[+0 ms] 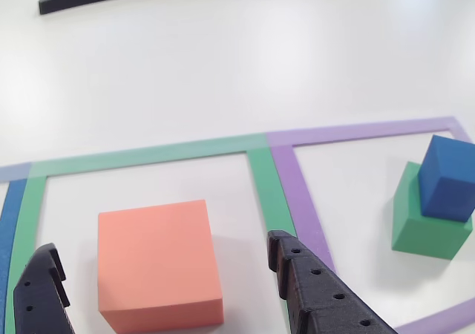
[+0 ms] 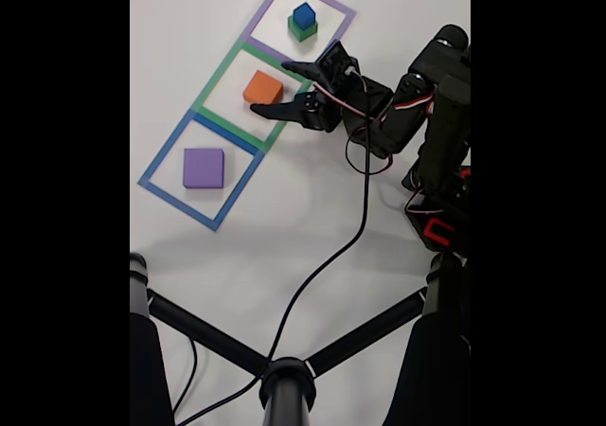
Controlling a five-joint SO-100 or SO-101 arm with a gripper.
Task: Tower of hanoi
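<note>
Gripper (image 2: 268, 87) spread wide, fingers flanking the orange block (image 1: 159, 263) without touching; blue cube (image 1: 448, 177) atop green block (image 1: 423, 223); purple block (image 2: 203, 168) apart.

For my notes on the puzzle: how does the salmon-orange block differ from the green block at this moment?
The salmon-orange block is larger than the green block. Salmon-orange carries nothing; green has the blue cube on top. Salmon-orange sits inside the green tape outline, green inside the purple one. Both are matte, square-edged blocks.
</note>
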